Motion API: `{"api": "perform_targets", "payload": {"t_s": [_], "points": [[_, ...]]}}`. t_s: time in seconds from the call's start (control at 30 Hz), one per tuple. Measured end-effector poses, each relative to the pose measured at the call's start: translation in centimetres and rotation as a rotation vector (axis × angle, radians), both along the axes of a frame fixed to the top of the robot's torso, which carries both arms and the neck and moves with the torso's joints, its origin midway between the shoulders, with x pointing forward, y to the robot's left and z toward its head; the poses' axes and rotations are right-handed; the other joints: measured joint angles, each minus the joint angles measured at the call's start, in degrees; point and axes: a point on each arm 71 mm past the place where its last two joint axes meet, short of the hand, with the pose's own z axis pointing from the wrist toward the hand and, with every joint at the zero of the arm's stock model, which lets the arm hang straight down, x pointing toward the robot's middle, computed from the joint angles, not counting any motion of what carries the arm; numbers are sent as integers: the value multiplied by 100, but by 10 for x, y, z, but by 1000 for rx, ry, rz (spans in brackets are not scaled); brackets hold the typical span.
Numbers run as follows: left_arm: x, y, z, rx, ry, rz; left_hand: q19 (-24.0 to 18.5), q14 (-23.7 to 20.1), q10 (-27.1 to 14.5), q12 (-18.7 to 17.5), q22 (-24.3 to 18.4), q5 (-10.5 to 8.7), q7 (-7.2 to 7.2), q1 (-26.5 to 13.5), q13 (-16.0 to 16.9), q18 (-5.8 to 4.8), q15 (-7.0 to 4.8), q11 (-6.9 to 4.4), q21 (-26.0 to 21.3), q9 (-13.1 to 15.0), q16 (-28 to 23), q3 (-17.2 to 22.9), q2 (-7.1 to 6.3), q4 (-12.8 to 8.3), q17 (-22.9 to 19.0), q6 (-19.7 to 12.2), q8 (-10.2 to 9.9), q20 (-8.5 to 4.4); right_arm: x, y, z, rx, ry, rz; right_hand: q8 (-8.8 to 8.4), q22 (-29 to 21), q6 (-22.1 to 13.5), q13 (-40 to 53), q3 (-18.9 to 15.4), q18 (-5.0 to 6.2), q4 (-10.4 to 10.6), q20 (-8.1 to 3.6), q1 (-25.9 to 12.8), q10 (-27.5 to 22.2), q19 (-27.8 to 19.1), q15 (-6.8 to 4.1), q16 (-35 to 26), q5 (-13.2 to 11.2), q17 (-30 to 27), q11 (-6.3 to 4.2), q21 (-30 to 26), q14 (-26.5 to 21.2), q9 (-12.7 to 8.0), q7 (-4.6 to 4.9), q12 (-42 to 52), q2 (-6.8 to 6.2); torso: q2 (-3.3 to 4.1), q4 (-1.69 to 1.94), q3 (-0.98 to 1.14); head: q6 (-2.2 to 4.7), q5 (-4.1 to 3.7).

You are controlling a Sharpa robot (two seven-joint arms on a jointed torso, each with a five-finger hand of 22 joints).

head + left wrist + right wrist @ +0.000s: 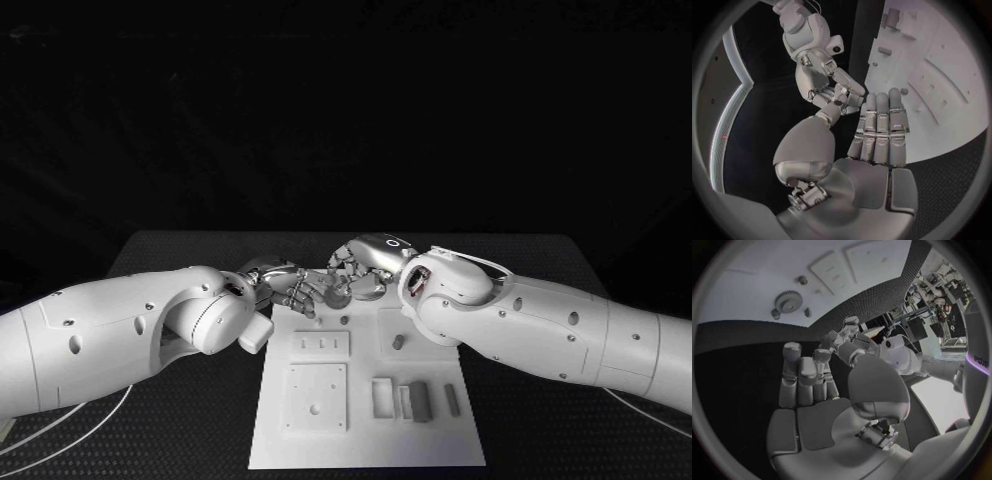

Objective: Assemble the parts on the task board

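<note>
The white rectangular task board [368, 400] lies in the middle of the black table [173, 250]. On it, near the four o'clock corner in the head view, several small grey block-shaped parts [415, 398] lie side by side. A short grey peg [398, 342] stands towards two o'clock of the board's middle. Two raised white square plates [317, 375], one slotted and one with holes, sit on the nine o'clock half.

Both hands meet over the board's twelve o'clock edge. The left hand [289, 288] shows its fingers [879, 127] straight and pressed together, thumb apart, with nothing visible in its palm. The right hand [361, 268] has its fingers [804, 375] partly curled over an empty-looking palm. In the head view the fingertips of the two hands overlap, so I cannot tell whether a small piece is pinched between them.

The right wrist view also shows a small grey toothed gear [787, 301] lying flat on the board, with two little pegs just beside it.

Judging from this, the assembly has hardly begun, since the parts still lie loose. The main risk is the crowding: with the two hands so close, a finger of one could strike the other or knock the peg over. A forearm sweeping low might also drag the loose blocks or shift the board itself. If a tiny part is passing between them, it could drop out of sight.
</note>
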Motion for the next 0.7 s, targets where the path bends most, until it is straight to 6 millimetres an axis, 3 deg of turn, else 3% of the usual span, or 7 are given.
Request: {"api": "perform_targets", "payload": {"t_s": [0.7], "points": [[-1,0,-2,-14,29,11,0,-19,-21,44,32,-13,-7,-78,71,-15,-20,-19,0,15,39,-46,-33,46,-1,-7,2,1,-5,9,-1,4,10,18,-10,0,-2,-6,-7,1,-7,1,0,2,-1,3,0,0,-1,1,0,15,15,2,0,0,-2,5,-7,-9,-24]]}}
